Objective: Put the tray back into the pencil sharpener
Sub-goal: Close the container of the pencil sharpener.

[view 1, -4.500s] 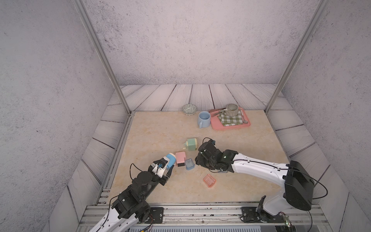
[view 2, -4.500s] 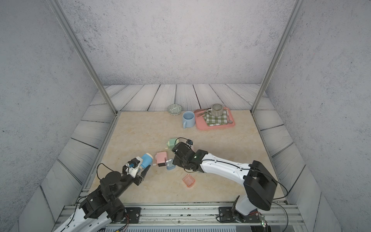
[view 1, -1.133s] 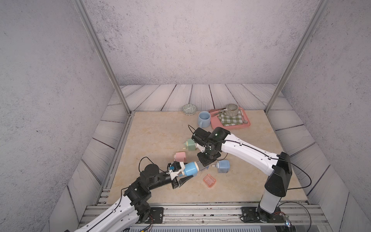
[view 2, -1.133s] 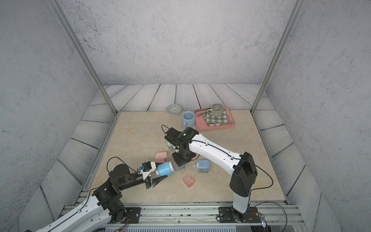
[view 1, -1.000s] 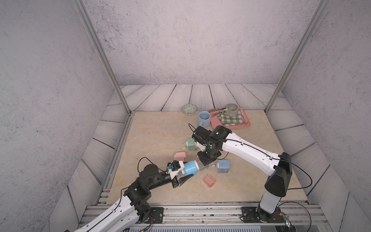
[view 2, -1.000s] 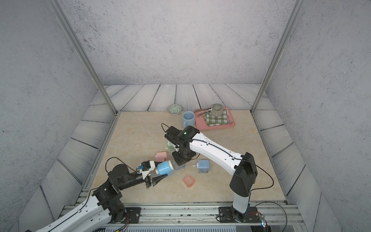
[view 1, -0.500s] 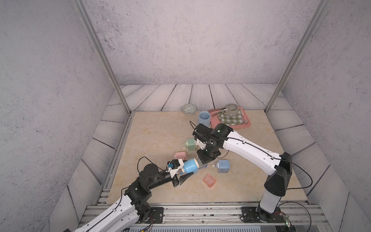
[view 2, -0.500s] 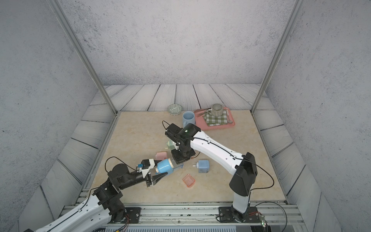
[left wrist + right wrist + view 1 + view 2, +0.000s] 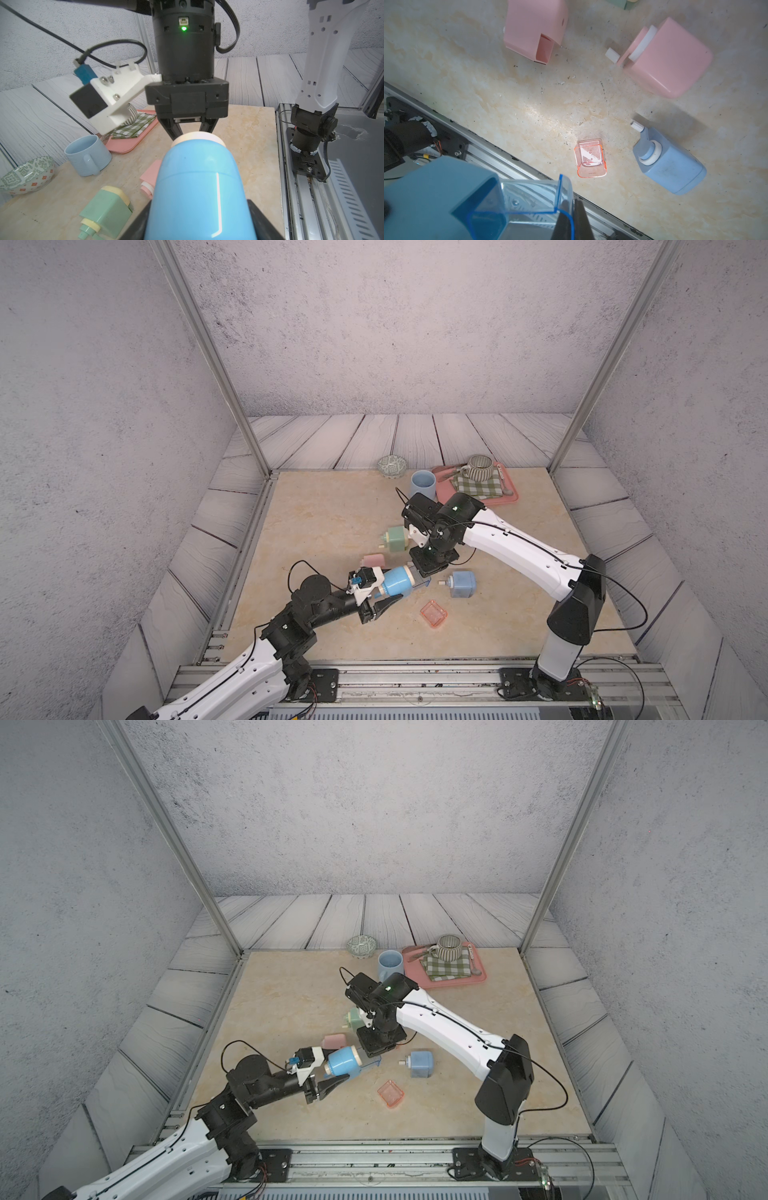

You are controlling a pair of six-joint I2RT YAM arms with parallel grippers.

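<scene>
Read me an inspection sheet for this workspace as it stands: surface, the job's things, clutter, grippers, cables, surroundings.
Surface: beige marble-look tabletop, dark specks and shavings in the right wrist view.
Job's things: bright blue pencil sharpener held off the table; clear blue-rimmed tray looks partly in its slot.
Clutter: orange-pink clear tray, pale blue sharpener, green sharpener, pink sharpener, blue mug, patterned bowl, pink serving tray carrying a checked cloth and striped mug.
Grippers: left gripper grips the blue sharpener; right gripper shut on the clear tray's wall.
Cables: black cable loops off the left wrist; snags, nothing seen.
Surroundings: grey walls, metal posts.
</scene>
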